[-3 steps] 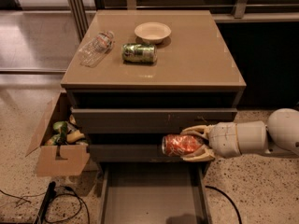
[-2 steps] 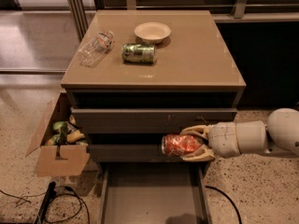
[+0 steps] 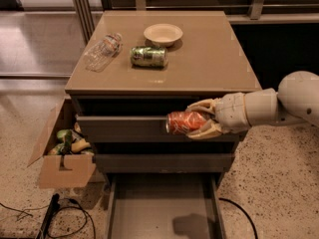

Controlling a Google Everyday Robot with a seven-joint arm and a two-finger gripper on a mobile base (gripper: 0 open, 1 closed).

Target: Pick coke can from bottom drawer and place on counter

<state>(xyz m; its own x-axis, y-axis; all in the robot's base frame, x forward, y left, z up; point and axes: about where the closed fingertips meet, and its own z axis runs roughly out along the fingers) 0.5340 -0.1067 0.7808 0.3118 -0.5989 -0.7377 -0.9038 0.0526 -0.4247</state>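
The gripper (image 3: pixel 195 121) reaches in from the right in front of the upper drawer fronts. Its two fingers are clamped around the coke can (image 3: pixel 180 122), which lies sideways in the air above the open bottom drawer (image 3: pixel 162 205). On the counter (image 3: pixel 214 59) sit a green can (image 3: pixel 148 57), a bowl (image 3: pixel 163 34) and a plastic bottle (image 3: pixel 102 52).

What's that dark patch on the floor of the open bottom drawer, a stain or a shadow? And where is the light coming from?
In the camera view it reads as a shadow, likely cast by the gripper, which holds the coke can above the bottom drawer; light seems overhead, with soft sheen on the counter.
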